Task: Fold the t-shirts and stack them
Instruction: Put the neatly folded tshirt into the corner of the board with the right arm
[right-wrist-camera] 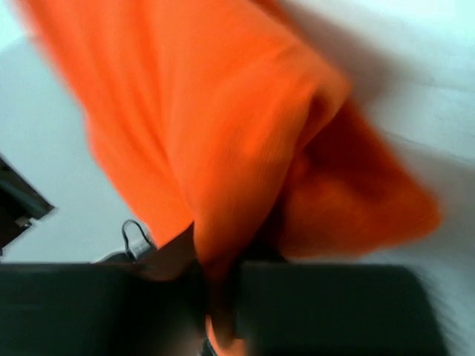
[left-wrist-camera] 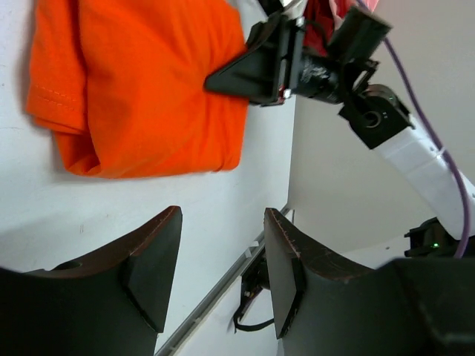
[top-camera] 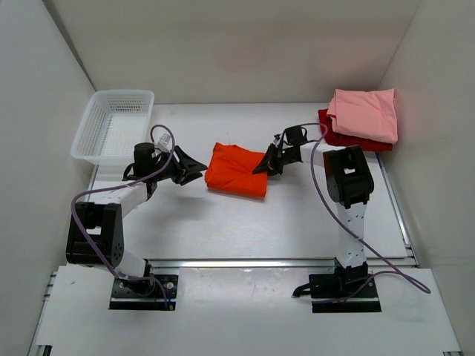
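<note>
One white mesh basket (top-camera: 115, 126), far left, apart from the orange t-shirt (top-camera: 236, 170)

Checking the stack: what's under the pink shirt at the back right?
A dark red shirt lies under the pink shirt; only its left and near edges show. The rest is covered.

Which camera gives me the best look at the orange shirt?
The top view: the orange shirt shows whole, folded on the table. The left wrist cuts part off; the right wrist gives only a blurred close-up.
</note>
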`<state>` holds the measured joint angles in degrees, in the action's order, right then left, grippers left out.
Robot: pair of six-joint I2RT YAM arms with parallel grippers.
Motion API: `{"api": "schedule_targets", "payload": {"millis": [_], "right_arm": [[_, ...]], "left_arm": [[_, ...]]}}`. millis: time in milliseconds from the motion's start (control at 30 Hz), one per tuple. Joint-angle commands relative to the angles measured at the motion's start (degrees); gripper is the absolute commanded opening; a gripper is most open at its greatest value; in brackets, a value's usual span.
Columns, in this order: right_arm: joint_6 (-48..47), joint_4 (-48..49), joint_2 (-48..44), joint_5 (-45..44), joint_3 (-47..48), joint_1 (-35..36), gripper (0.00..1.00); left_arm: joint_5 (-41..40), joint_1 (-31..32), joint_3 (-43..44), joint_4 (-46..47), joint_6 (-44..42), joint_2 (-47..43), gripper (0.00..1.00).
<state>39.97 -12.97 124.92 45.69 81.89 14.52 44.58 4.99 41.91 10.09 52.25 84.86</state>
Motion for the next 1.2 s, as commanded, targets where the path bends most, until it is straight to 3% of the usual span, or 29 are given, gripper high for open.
{"api": "schedule_targets", "payload": {"millis": [0,33,100,200,333,433,733,1067,1167], "right_arm": [[-3.38,-6.59,1.47,0.99,1.51,-0.45,0.0],[-7.41,-9.59,1.03,-3.11,4.31,-0.72,0.0],[-15.39,-23.7,-0.29,-21.94,11.51,0.23,0.0],[-25.79,-31.83,-1.08,-41.67,22.15,2.95,0.0],[-35.28,-34.05,-2.31,-60.23,27.27,3.58,0.0],[-39.52,-33.17,-3.98,-67.64,28.06,3.84,0.0],[-48.22,-35.38,-9.42,-70.83,38.43,-3.71,0.0],[-50.95,-25.71,-10.85,-63.54,40.54,-21.19,0.0],[-49.2,-25.78,-7.87,-60.04,46.32,-25.24,0.0]], "left_arm": [[2.27,-0.77,0.81,1.16,0.84,-2.15,0.59],[2.18,-0.43,0.72,1.34,1.01,-2.24,0.59],[2.35,-0.25,0.45,1.16,1.01,-2.15,0.59],[2.44,0.01,-0.34,1.51,0.93,-1.98,0.58],[2.71,0.81,-1.04,1.43,1.1,-1.28,0.58],[2.45,1.06,-0.17,0.73,0.49,-0.92,0.57],[2.45,1.86,1.77,-0.33,0.05,2.5,0.57],[-0.8,4.32,3.26,-4.19,-2.5,2.77,0.56],[-0.81,5.37,3.88,-4.81,-2.68,3.82,0.56]]}}
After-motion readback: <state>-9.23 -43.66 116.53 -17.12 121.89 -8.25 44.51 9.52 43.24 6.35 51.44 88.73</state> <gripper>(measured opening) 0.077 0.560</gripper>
